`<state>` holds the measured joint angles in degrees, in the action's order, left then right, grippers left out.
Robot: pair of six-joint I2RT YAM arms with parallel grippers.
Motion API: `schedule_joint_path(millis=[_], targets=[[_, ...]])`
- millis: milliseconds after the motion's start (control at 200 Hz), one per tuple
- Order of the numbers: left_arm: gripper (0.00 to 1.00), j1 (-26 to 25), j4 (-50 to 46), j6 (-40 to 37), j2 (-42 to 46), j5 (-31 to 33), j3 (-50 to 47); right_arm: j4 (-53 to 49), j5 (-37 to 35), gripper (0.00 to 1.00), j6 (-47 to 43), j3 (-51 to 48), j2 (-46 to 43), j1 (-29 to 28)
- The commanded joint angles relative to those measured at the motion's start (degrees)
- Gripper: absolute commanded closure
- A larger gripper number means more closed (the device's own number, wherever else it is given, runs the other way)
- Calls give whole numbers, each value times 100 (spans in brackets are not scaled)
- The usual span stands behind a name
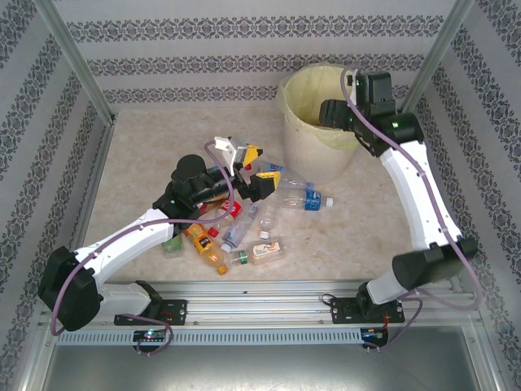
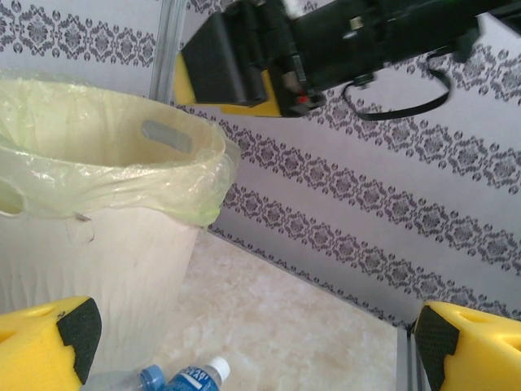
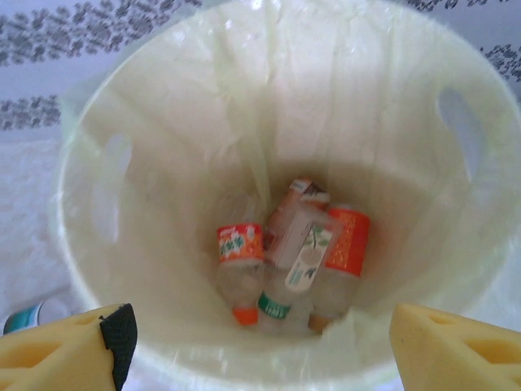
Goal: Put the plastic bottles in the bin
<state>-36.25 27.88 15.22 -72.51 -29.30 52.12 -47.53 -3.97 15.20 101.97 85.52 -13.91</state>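
Note:
The bin [image 1: 313, 155], a cream bucket with a pale green bag, stands at the back right of the table. My right gripper [image 1: 332, 116] hangs over its mouth, open and holding nothing. In the right wrist view the open right gripper [image 3: 260, 350] looks slantwise down at several plastic bottles [image 3: 293, 261] lying on the bin's bottom [image 3: 163, 212]. More plastic bottles [image 1: 244, 224] lie in a pile mid-table, a blue-labelled one [image 1: 309, 199] nearest the bin. My left gripper [image 1: 259, 167] hovers open above that pile. The left gripper [image 2: 256, 350] faces the bin's wall [image 2: 98, 269], with the blue-labelled bottle [image 2: 191, 379] just below it.
Patterned walls and metal posts [image 1: 77, 61] enclose the table on three sides. A rail [image 1: 260, 293] runs along the near edge. Bare tabletop [image 1: 155, 151] lies at the back left. The right arm [image 2: 326, 41] crosses the top of the left wrist view.

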Motion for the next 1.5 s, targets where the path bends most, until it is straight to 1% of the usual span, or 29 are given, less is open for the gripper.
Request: schedule_joint_path(millis=[0,175,240,300,380,500,639,729,814,954,1089,1174,1264,1349,1494], targets=[[0,47,-386,-427,215,-181,175,-2,145,18,25,-653,-535,-236],[0,46,-1285,-697,517,-229,103,154,398,18,557,-2056,-1573,-566],[0,39,-1865,-871,718,-221,82,214,409,18,734,-2512,-1911,-678],[0,26,-2561,-1083,886,-202,135,248,563,18,835,-2884,-2166,-726],[0,12,-3471,-1355,1070,-167,256,253,893,17,896,-3235,-2465,-763],[0,-20,-4855,-1600,1167,-56,522,328,1617,15,948,-3674,-2951,-793],[0,-124,-5731,-1651,1159,177,558,167,2161,13,943,-3916,-3473,-810],[1,-277,-6067,-1658,1031,357,556,-25,2320,12,964,-3975,-3735,-810],[2,-524,-6283,-1701,825,529,537,-156,2347,11,1012,-4065,-3996,-812],[3,-1007,-6595,-2002,244,1022,593,-204,2521,9,1100,-4224,-4326,-807],[6,-1323,-6854,-2272,-417,1522,768,-230,2692,8,1176,-4346,-4563,-805],[8,-1456,-6977,-2419,-755,1728,845,-276,2691,8,1182,-4411,-4683,-801],[13,-1540,-7066,-2488,-1029,1855,864,-293,2680,8,1196,-4482,-4774,-797],[14,-1607,-7223,-2477,-1200,2006,888,-302,2682,8,1209,-4524,-4823,-802],[18,-1683,-7451,-2432,-1374,2034,819,-310,2665,8,1196,-4537,-4842,-799]])
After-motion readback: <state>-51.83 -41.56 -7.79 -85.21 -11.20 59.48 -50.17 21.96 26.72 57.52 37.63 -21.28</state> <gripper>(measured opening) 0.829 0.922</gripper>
